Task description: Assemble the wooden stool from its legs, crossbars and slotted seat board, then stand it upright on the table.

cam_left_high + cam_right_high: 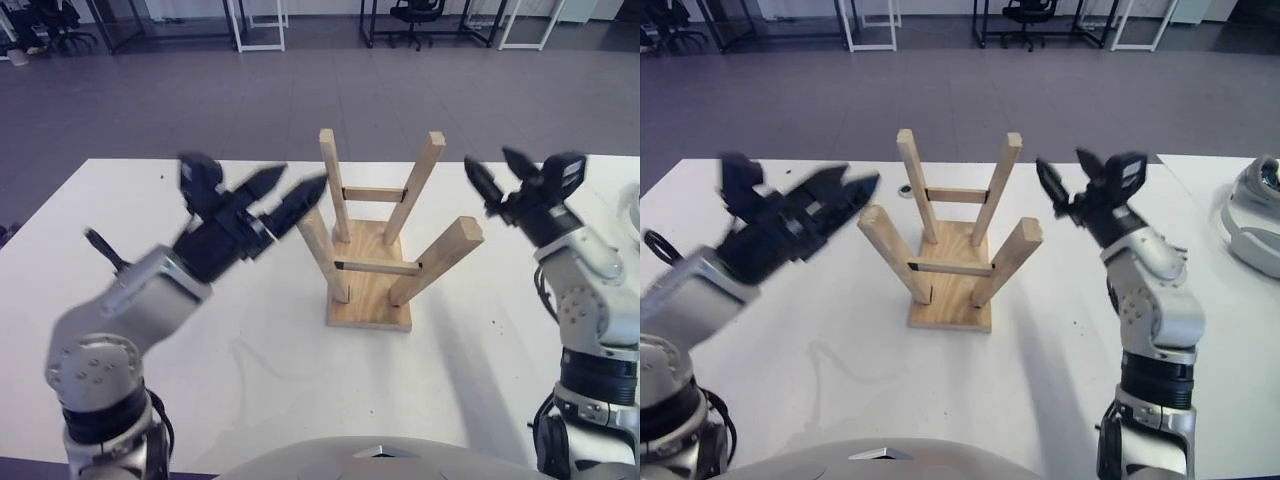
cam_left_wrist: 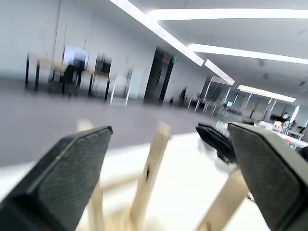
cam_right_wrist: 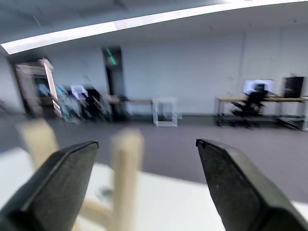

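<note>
At the middle of the white table (image 1: 480, 380), the pale wooden stool (image 1: 368, 300) rests upside down on its seat board, legs splaying upward. It lies at 3 o'clock from the black left gripper (image 1: 303, 178) and at 9 o'clock from the black right gripper (image 1: 487, 160). Both grippers are spread wide and empty, and the left looks nearer.

Stool (image 1: 365, 290): pale natural wood, light tan, no paint. Crossbars (image 1: 375, 194): same tan, dark marks at the ends. Tabletop (image 1: 260, 370): plain white. Left gripper (image 1: 300, 180) and right gripper (image 1: 489, 160): matte black, on silver-grey arms (image 1: 590, 270). Floor (image 1: 300, 80): dull grey-purple, unpatterned.
</note>
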